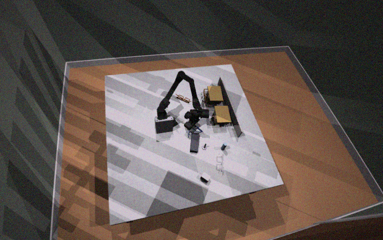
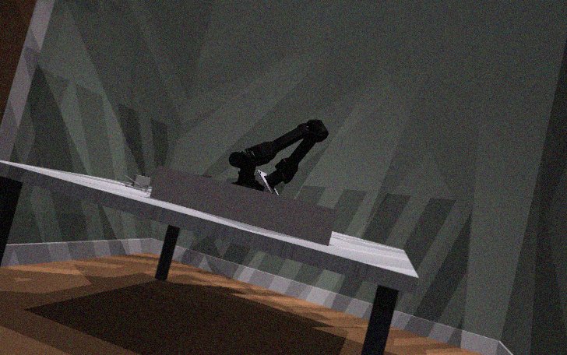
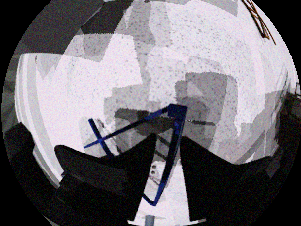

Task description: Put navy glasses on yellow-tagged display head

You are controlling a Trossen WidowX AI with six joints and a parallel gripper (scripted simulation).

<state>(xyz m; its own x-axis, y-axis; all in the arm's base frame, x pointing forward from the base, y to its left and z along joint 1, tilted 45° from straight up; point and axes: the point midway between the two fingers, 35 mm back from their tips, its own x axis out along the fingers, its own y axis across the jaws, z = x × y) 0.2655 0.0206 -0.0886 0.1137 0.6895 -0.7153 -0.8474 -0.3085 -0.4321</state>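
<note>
1. On the pale, finely speckled tabletop [image 1: 127, 158] [image 2: 376, 255] [image 3: 106, 64], the navy glasses [image 1: 200, 130] [image 3: 178, 139] show thin, angular, dark-blue bars.
2. They lie just below the tool [image 1: 193, 127] [image 2: 273, 181] [image 3: 168, 136], one slim bar seen through its gap and the rest reaching out beyond the left edge of that gap in the wrist view; contact cannot be told.
3. The tool's matte black, tapered fingers stand partly spread, with nothing pinched.
4. A flat, dark oblong block [image 1: 194, 142] lies near the glasses.
5. Two ochre-topped display stands [image 1: 215, 93] [image 1: 222, 113] are well apart from the glasses, beside a long, thin, upright grey panel [image 1: 231, 107] [image 2: 242, 205]; the yellow tag is too small to make out.
6. Amber-brown glasses [image 1: 182, 98] [image 3: 259, 20] and pale wire-framed glasses [image 1: 219, 159] lie apart from the navy pair.
</note>
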